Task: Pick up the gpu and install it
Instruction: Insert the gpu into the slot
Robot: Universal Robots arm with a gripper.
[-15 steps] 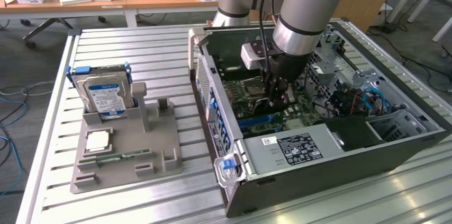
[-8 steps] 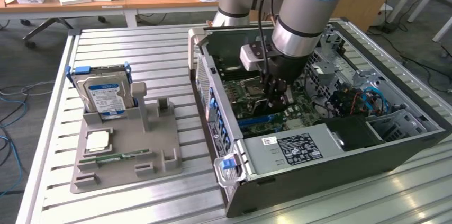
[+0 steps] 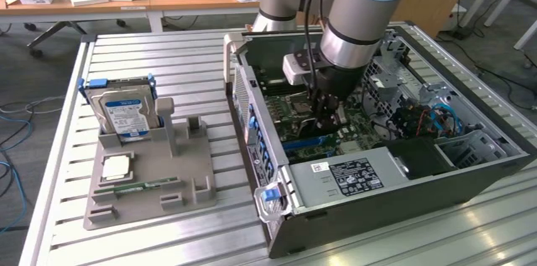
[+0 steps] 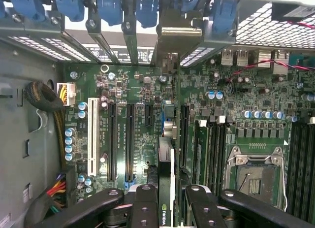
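The gpu [image 4: 167, 161] is seen edge-on in the wrist view, a thin card with a green logo strip standing upright over the motherboard's black expansion slots [image 4: 129, 139]. Its silver end bracket [image 4: 173, 38] reaches up to the case's rear slot openings. My gripper [image 4: 170, 208] is shut on the card, one black finger [image 4: 142, 203] on each side. In the exterior view my gripper [image 3: 323, 114] is lowered inside the open computer case [image 3: 419, 197], with the dark gpu [image 3: 312, 129] under it just above the green board.
On the exterior view's left, a grey fixture [image 3: 155, 200] holds a hard drive [image 3: 126, 112] in a blue caddy, a processor chip [image 3: 115, 166] and a memory stick [image 3: 138, 185]. Inside the case are a power supply [image 3: 348, 175], a CPU socket [image 4: 253, 176] and blue slot latches [image 4: 110, 6].
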